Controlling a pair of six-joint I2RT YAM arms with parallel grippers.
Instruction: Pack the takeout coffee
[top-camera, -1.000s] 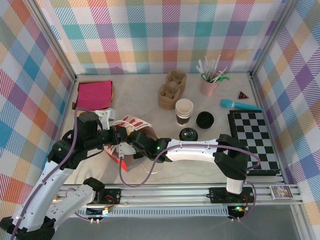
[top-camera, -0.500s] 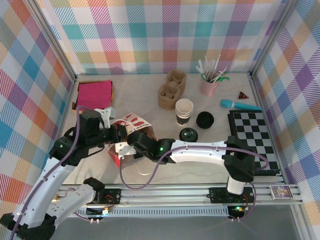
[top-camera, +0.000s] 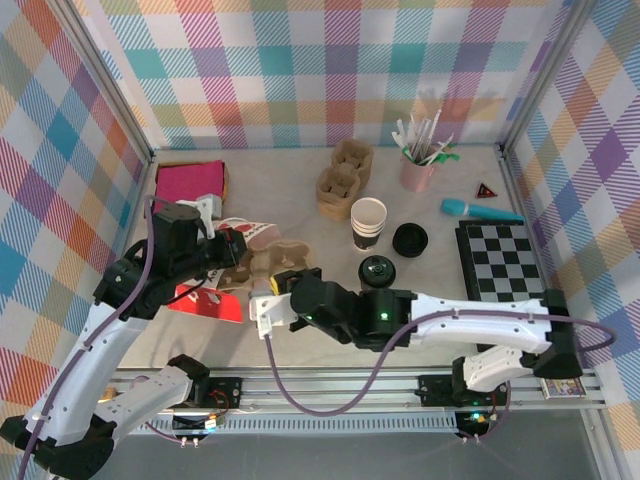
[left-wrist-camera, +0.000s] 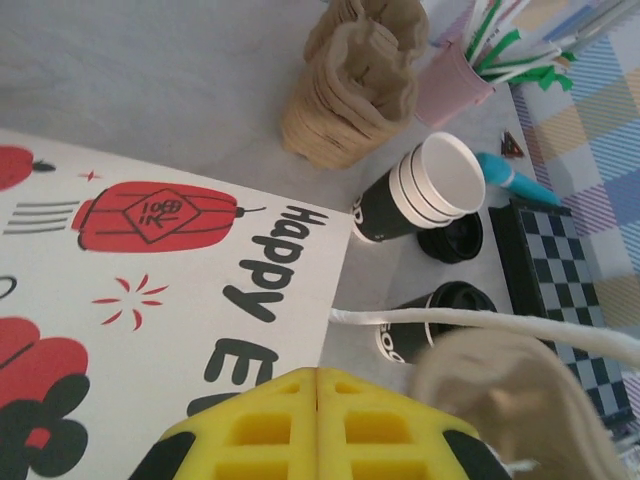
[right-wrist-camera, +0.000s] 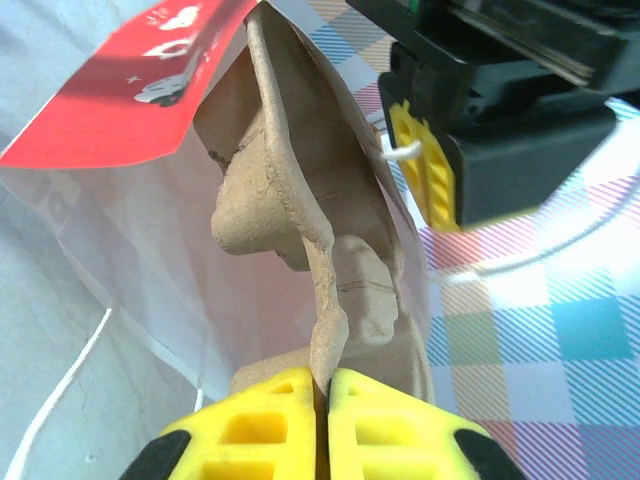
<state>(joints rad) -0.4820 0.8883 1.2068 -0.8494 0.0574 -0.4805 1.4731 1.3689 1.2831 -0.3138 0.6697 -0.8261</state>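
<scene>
The takeout coffee (top-camera: 377, 268), a dark cup under a black lid, stands right of centre on the table, apart from both grippers; it also appears behind a white cord in the left wrist view (left-wrist-camera: 455, 300). My left gripper (top-camera: 236, 252) (left-wrist-camera: 317, 378) is shut on the white cord handle of the white and red paper bag (top-camera: 212, 298) (left-wrist-camera: 150, 250), which is held tilted above the table. My right gripper (top-camera: 275, 286) (right-wrist-camera: 323, 385) is shut on the edge of a brown pulp cup carrier (top-camera: 275, 260) (right-wrist-camera: 290, 200) at the bag's mouth (right-wrist-camera: 130, 100).
A stack of open cups (top-camera: 368, 222), a loose black lid (top-camera: 410, 240), a pile of pulp carriers (top-camera: 340, 180) and a pink cup of straws (top-camera: 418, 165) stand behind. A checkerboard (top-camera: 505, 275) lies right, a teal tool (top-camera: 480, 210) behind it, pink napkins (top-camera: 190, 185) back left.
My right gripper has closed on the carrier and has moved up. The left gripper has drawn the bag back and left, and the bag is now held flatter.
</scene>
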